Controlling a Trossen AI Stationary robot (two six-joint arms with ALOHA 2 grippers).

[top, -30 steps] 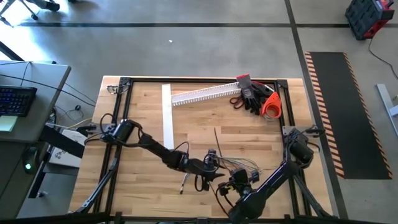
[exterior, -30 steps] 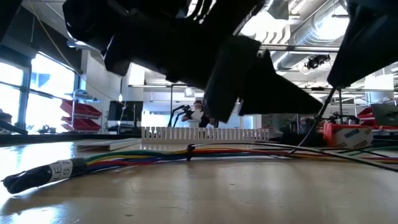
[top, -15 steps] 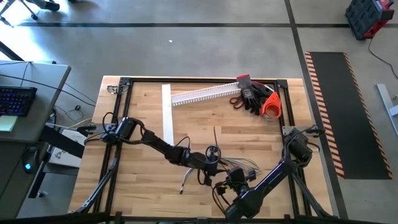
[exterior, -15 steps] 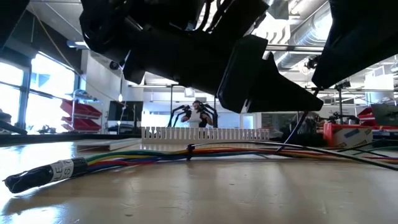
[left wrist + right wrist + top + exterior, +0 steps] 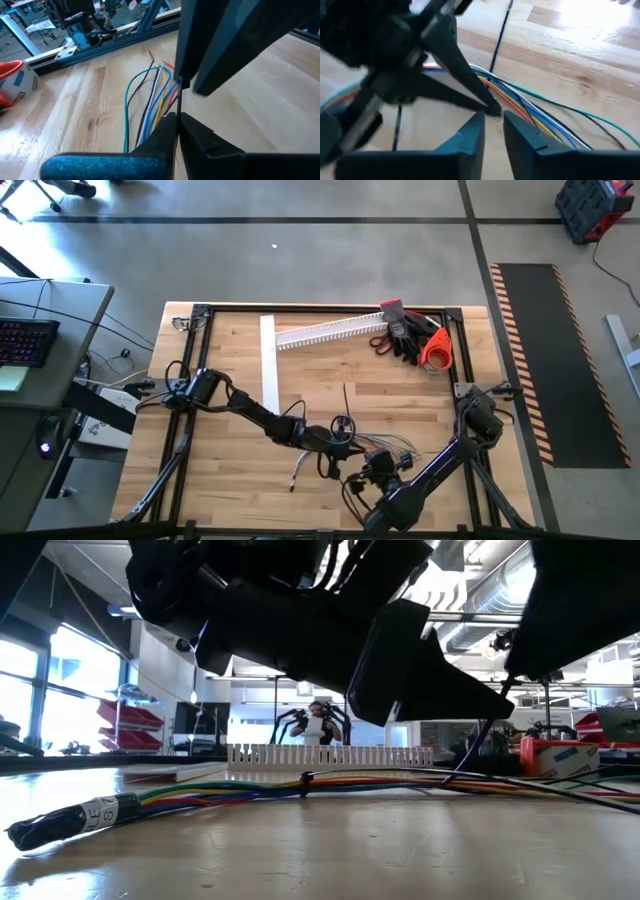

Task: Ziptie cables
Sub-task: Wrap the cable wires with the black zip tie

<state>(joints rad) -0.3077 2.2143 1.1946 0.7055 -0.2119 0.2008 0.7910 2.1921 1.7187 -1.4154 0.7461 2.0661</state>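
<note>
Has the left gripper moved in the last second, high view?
Yes. The left gripper has shifted only slightly and now sits over the cables. Nearly all of that came early.

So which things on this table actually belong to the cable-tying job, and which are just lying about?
In the job:
- cables
- zipties
- left claw, shut at the bundle
- right claw, slightly open beside it

Lying about:
- white slotted channel
- flat white strip
- black gloves
- orange roll
</note>
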